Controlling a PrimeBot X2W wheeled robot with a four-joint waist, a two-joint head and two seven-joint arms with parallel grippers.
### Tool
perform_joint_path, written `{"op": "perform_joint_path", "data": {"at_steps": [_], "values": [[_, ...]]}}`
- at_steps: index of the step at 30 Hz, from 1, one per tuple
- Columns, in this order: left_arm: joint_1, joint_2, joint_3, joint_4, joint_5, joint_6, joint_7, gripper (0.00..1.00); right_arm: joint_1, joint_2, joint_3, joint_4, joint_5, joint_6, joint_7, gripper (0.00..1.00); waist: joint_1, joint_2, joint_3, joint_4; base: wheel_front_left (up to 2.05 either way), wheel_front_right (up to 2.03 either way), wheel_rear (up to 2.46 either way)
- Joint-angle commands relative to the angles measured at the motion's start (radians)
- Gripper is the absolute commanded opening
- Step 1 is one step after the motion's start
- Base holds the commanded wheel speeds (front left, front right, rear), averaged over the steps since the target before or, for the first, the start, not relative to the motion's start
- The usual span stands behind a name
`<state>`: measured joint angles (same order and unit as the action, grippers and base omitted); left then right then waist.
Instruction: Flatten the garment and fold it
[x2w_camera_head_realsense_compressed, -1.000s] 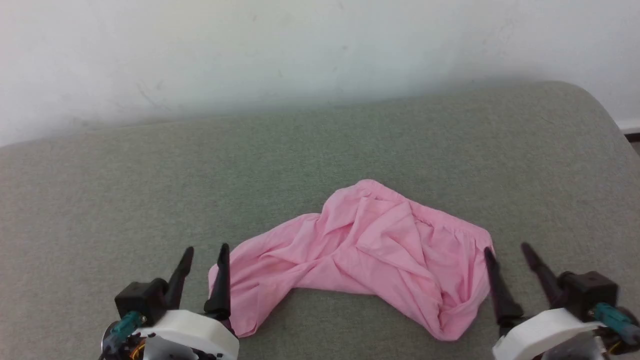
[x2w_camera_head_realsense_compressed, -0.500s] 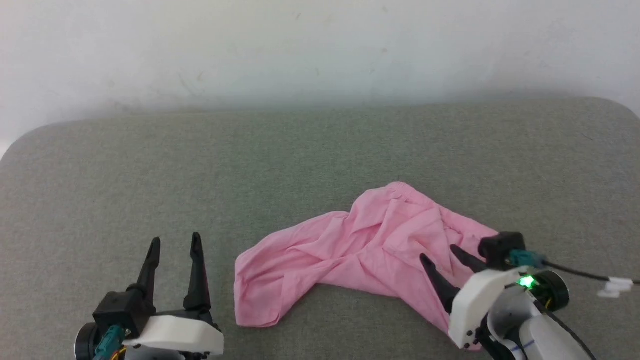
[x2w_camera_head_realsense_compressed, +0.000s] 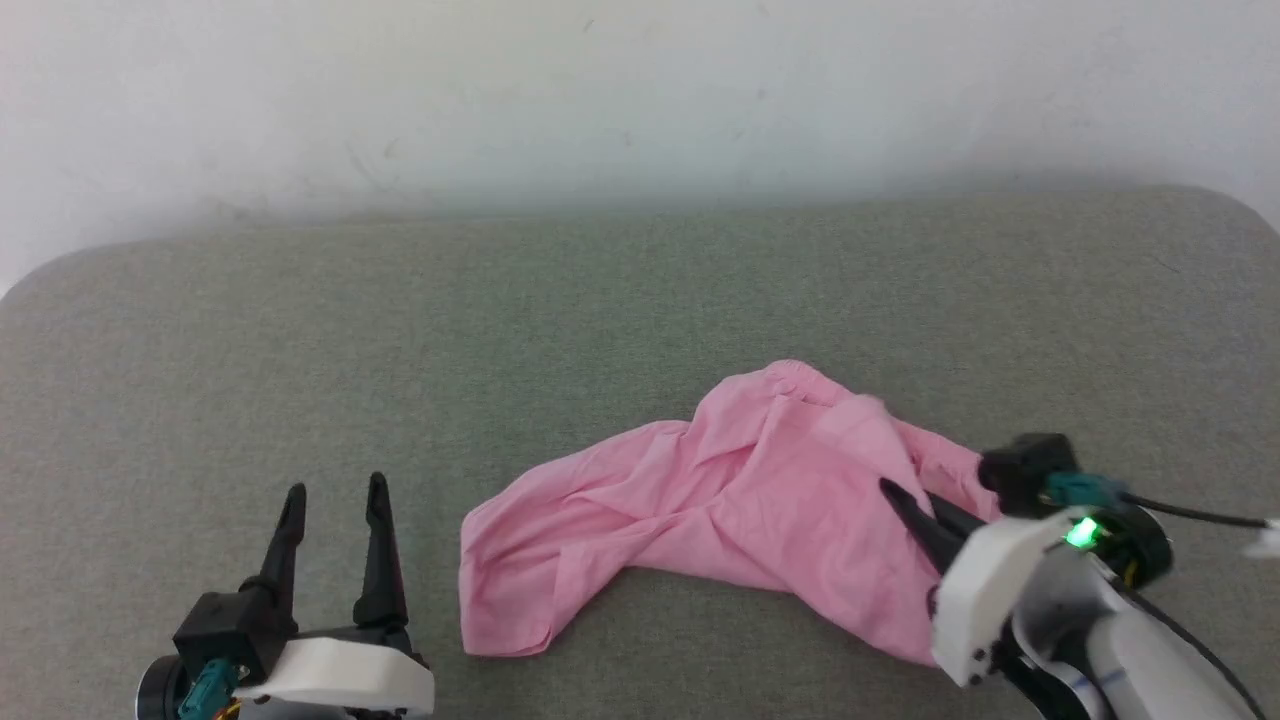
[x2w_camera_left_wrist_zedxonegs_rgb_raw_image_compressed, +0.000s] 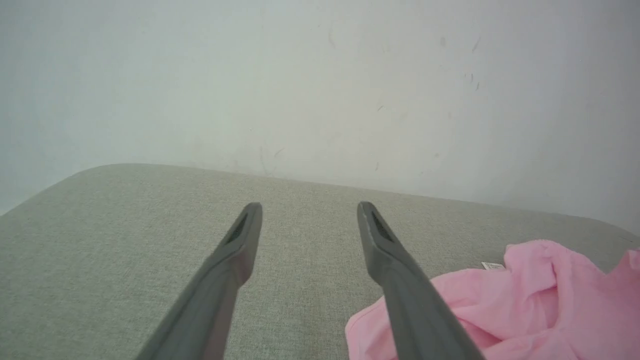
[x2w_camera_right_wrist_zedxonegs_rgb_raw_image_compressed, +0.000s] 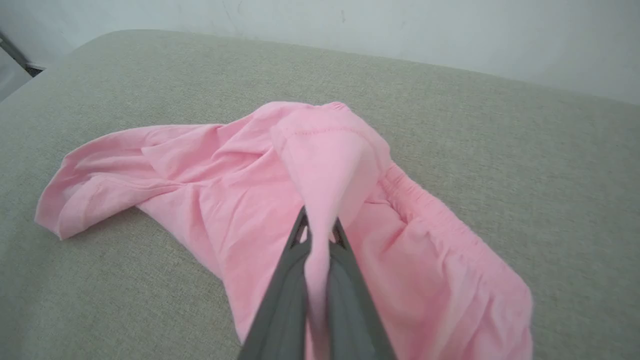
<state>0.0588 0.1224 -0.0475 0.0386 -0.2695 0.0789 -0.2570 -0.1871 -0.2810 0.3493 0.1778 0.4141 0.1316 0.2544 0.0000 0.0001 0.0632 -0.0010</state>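
Observation:
The garment (x2w_camera_head_realsense_compressed: 720, 510) is a crumpled light-pink cloth lying on the grey-green cushion (x2w_camera_head_realsense_compressed: 600, 300), right of the middle. My right gripper (x2w_camera_head_realsense_compressed: 905, 500) is shut on a raised fold of it near its right end. In the right wrist view the pink fold runs up between the closed fingers of the right gripper (x2w_camera_right_wrist_zedxonegs_rgb_raw_image_compressed: 320, 220), with the gathered elastic edge (x2w_camera_right_wrist_zedxonegs_rgb_raw_image_compressed: 430, 210) to their right. My left gripper (x2w_camera_head_realsense_compressed: 336, 485) stands open, apart from the garment's left end. In the left wrist view the left gripper (x2w_camera_left_wrist_zedxonegs_rgb_raw_image_compressed: 310, 207) holds nothing, and the garment (x2w_camera_left_wrist_zedxonegs_rgb_raw_image_compressed: 540, 300) with its small white label (x2w_camera_left_wrist_zedxonegs_rgb_raw_image_compressed: 492, 266) lies at the lower right.
A pale wall (x2w_camera_head_realsense_compressed: 600, 100) rises right behind the cushion. The cushion rounds off at its far-left corner (x2w_camera_head_realsense_compressed: 30, 280) and far-right corner (x2w_camera_head_realsense_compressed: 1240, 210). Bare cushion stretches left of and beyond the garment.
The camera has shifted. My right gripper moved from beside the garment's right edge onto it and shut on a fold, lifting it slightly. The left gripper now stands apart from the garment's left end.

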Motion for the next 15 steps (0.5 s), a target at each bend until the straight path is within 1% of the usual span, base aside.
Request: {"op": "perform_joint_path", "data": {"at_steps": [1,3,5,7,9,12,15], "values": [[0.007,-0.006,0.008,-0.001,0.015,-0.008,-0.005,1.0,0.051,-0.005,-0.025,-0.045,-0.004,-0.001,-0.002,0.0,0.0,-0.0001,-0.002,-0.018,0.0,0.0,0.0],[0.007,-0.012,0.016,-0.002,0.024,-0.012,-0.005,1.0,0.132,-0.014,-0.087,-0.136,-0.026,-0.001,0.005,0.0,0.0,-0.0001,-0.003,-0.03,0.0,0.0,0.0],[0.011,-0.018,0.023,-0.002,0.031,-0.016,-0.005,1.0,0.239,-0.003,-0.163,-0.217,-0.042,-0.001,0.036,0.0,0.0,-0.0001,-0.005,-0.041,0.0,0.0,0.0],[0.017,-0.024,0.03,0.001,0.036,-0.021,-0.005,1.0,0.359,0.021,-0.24,-0.287,-0.062,-0.001,0.088,0.0,0.0,-0.0001,-0.006,-0.052,0.0,0.0,0.0],[0.022,-0.027,0.04,0.004,0.041,-0.025,-0.005,1.0,0.467,0.063,-0.313,-0.35,-0.076,-0.001,0.14,0.0,0.0,-0.0001,-0.005,-0.066,0.0,0.0,0.0],[0.027,-0.03,0.054,0.014,0.046,-0.031,-0.005,1.0,0.583,0.115,-0.387,-0.396,-0.089,-0.001,0.205,0.0,0.0,-0.0001,-0.001,-0.086,0.0,0.0,0.0],[0.024,-0.033,0.059,0.029,0.052,-0.039,-0.005,1.0,0.652,0.146,-0.418,-0.385,-0.086,-0.001,0.262,0.0,0.0,-0.0001,0.0,-0.096,0.0,0.0,0.0]]}}
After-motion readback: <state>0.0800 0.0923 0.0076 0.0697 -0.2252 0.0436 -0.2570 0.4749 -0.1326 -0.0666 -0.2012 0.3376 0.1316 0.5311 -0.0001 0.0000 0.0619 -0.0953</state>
